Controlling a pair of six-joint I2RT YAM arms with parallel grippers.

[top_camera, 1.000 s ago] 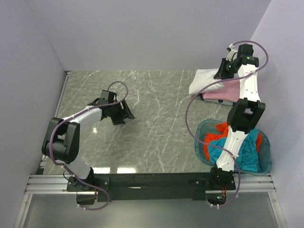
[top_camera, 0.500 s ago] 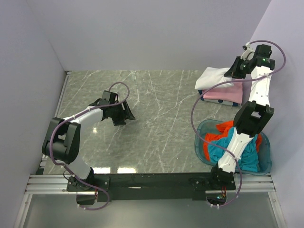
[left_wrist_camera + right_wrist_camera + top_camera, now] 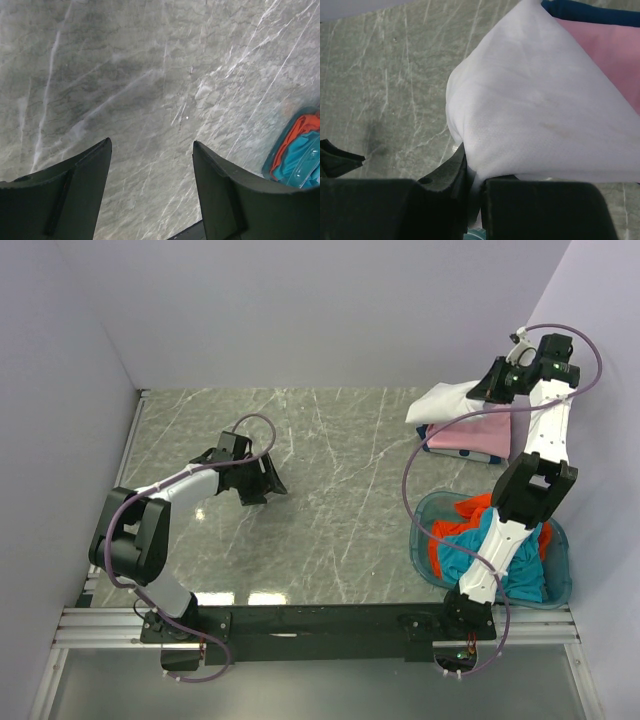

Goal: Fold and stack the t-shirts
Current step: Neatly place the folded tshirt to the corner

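Observation:
A folded white t-shirt (image 3: 445, 401) (image 3: 540, 110) hangs lifted over the back right corner, its right end pinched in my right gripper (image 3: 497, 388) (image 3: 476, 172), which is shut on it. Under it lies a folded pink t-shirt (image 3: 480, 430) (image 3: 615, 55) on a dark blue one (image 3: 590, 14). A teal t-shirt (image 3: 515, 562) and an orange-red t-shirt (image 3: 470, 510) are bundled in the blue basket (image 3: 425, 540). My left gripper (image 3: 262, 480) (image 3: 152, 150) hovers open over bare table at the left, nothing between its fingers.
The grey marble table (image 3: 330, 480) is walled at the back and on both sides. The basket (image 3: 295, 155) stands at the front right beside the right arm. A metal rail (image 3: 320, 625) runs along the near edge.
My right gripper has carried the white t-shirt to the right and back, towards the corner over the pink one. The left arm has barely moved.

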